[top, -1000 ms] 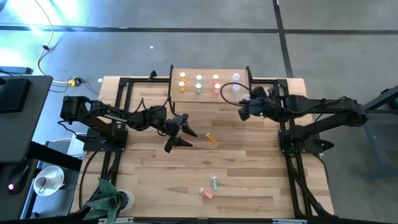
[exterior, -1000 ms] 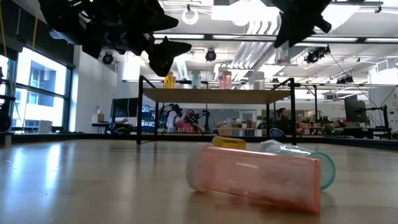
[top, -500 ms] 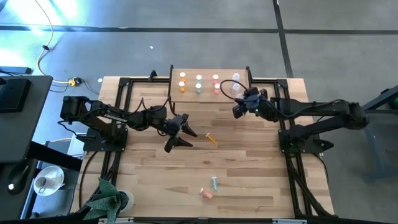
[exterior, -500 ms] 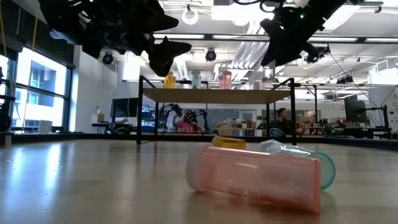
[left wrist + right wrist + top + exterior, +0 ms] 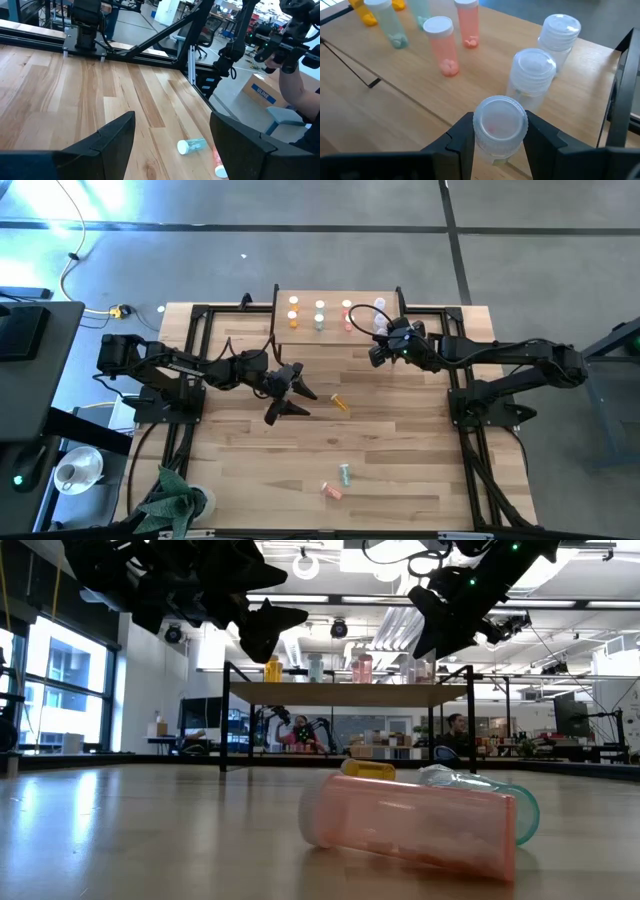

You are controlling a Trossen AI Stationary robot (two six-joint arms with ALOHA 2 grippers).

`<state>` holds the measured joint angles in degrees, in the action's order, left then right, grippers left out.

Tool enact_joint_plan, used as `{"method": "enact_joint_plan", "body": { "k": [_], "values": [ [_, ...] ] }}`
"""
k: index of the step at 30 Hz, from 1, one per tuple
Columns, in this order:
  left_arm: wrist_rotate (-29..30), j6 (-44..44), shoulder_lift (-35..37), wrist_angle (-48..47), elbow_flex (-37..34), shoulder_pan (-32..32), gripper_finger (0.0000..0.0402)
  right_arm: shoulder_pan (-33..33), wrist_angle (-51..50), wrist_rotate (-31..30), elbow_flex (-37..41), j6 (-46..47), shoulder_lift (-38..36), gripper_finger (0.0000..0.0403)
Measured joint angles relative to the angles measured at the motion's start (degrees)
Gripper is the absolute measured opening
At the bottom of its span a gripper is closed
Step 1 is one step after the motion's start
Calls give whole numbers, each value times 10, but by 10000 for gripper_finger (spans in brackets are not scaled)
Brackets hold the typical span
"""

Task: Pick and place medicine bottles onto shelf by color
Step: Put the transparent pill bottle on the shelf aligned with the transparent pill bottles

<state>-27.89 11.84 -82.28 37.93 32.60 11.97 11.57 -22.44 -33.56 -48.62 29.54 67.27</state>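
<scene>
Clear bottle (image 5: 500, 125) gripped between fingers of right gripper (image 5: 381, 352), held just at shelf (image 5: 335, 292) front edge, right end. Two more clear bottles (image 5: 535, 75) stood upright on shelf beyond it. Two pink bottles (image 5: 442, 50), two green bottles (image 5: 390, 25), two orange bottles (image 5: 293, 311) counted on shelf in high view. Three bottles lain on table (image 5: 400, 440): orange one (image 5: 340, 402) mid-table, green one (image 5: 345, 474) and pink one (image 5: 331, 491) near front edge. Left gripper (image 5: 290, 393) hung above table beside orange one, jaws spread wide, nothing held. Potted plant (image 5: 175, 500) seen at table's front left corner.
</scene>
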Motion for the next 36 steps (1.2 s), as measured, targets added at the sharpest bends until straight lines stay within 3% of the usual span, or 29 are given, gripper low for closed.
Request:
{"method": "enact_joint_plan", "body": {
  "k": [10,20,36],
  "values": [
    [0,0,0,0,0,0,245,25,1,10,0,0,0,122],
    [0,0,0,0,0,0,245,30,0,10,0,-13,0,172],
    [-1,0,0,0,0,0,245,30,23,13,0,-15,0,177]
  ]
}}
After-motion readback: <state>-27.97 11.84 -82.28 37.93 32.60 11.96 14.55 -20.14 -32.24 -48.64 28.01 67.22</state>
